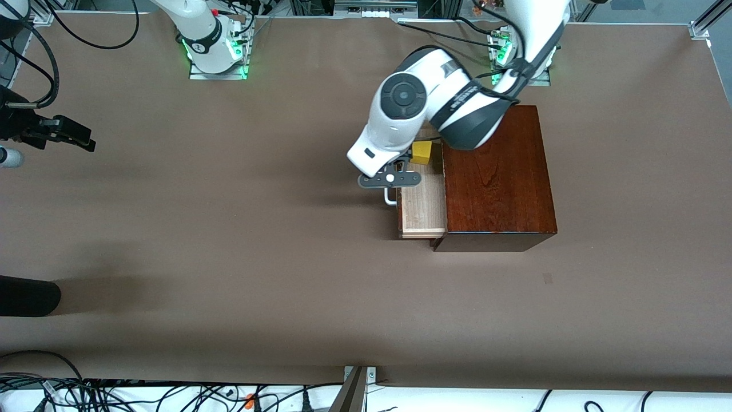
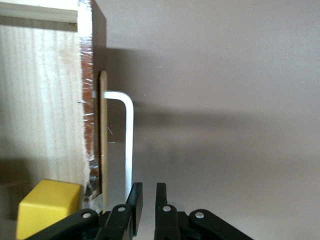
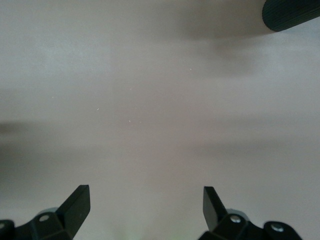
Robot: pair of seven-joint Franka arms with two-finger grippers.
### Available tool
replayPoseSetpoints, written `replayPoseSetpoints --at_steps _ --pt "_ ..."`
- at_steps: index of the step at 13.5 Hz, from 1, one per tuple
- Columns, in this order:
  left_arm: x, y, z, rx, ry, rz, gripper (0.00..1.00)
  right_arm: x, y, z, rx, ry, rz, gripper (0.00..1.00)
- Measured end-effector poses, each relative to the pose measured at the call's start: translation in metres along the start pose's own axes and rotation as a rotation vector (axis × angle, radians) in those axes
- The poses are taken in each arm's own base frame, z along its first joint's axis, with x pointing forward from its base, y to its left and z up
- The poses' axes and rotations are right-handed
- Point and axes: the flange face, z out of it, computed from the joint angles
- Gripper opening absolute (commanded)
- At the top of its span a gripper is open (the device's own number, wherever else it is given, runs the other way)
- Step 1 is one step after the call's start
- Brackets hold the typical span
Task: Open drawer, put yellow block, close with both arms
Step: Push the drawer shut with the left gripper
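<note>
The dark mahogany box point(image 1: 497, 177) stands toward the left arm's end of the table. Its pale-wood drawer point(image 1: 423, 209) is pulled partly out, with the white U-shaped handle point(image 1: 390, 199) on its front. The yellow block point(image 1: 422, 152) lies in the drawer, at the end farther from the front camera. My left gripper point(image 1: 393, 174) hangs just in front of the drawer front, empty. In the left wrist view its fingers point(image 2: 135, 200) are nearly together, right beside the handle point(image 2: 129, 140) and not around it; the yellow block point(image 2: 47, 207) and the drawer floor point(image 2: 40, 100) show there too. My right gripper point(image 1: 86, 140) waits open point(image 3: 146, 197) over bare table.
A black rounded object point(image 1: 26, 296) lies at the table's edge toward the right arm's end, and shows in the right wrist view point(image 3: 290, 12). Cables point(image 1: 114, 395) run along the edge nearest the front camera. Brown tabletop point(image 1: 229, 229) spreads in front of the drawer.
</note>
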Motion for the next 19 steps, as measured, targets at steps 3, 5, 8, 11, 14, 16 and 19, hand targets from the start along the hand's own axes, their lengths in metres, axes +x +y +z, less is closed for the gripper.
replayPoseSetpoints --at_steps 3,5,8,11,14,16,19 --pt "0.004 0.004 0.022 0.076 0.057 0.039 0.00 0.000 0.001 -0.001 0.000 0.003 0.002 1.00" --pt "0.009 0.001 0.028 0.109 0.087 0.051 0.00 0.000 0.003 -0.002 0.000 0.006 0.007 1.00" --pt "0.015 -0.005 0.032 0.152 0.120 0.063 0.00 0.000 0.007 -0.002 0.000 0.007 0.013 1.00" --pt "0.019 -0.010 0.039 0.180 0.108 0.071 0.00 0.000 0.007 -0.002 0.000 0.008 0.014 1.00" --pt "0.027 -0.018 0.041 0.198 0.102 0.102 0.00 0.000 0.007 -0.002 0.000 0.009 0.014 1.00" --pt "0.028 -0.020 0.040 0.203 0.099 0.131 0.00 0.000 0.007 -0.002 0.000 0.010 0.014 1.00" --pt "0.029 -0.021 0.039 0.211 0.089 0.166 0.00 0.000 0.007 -0.002 0.000 0.010 0.014 1.00"
